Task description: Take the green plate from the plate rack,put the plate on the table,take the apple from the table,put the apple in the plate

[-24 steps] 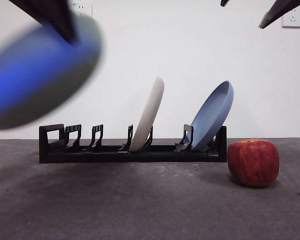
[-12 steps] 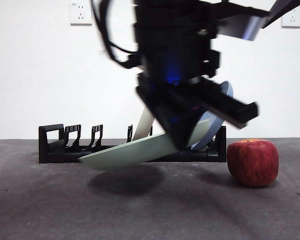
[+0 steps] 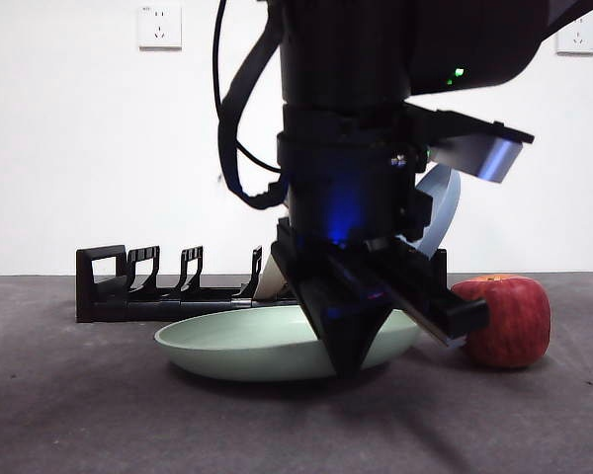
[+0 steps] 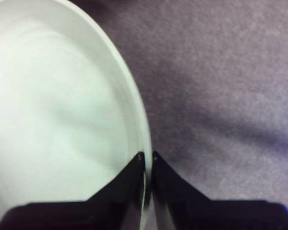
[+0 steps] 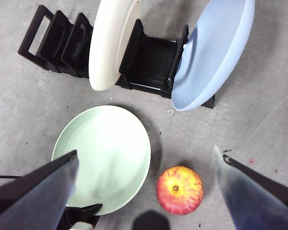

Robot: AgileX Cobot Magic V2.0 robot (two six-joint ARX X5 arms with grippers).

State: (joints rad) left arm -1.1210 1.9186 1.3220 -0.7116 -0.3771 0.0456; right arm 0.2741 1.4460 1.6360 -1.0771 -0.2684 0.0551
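The left claw (image 4: pixel 148 158) is pinching the rim of the wide pale mint-green plate (image 3: pixel 247 341), which is being lowered onto the dark grey rough table (image 3: pixel 99 415) just before the long black slotted plate rack (image 3: pixel 128 291). The blocky red apple (image 3: pixel 509 321) is sitting beside the plate. The right claw (image 5: pixel 144 191) is hanging above, spread wide.
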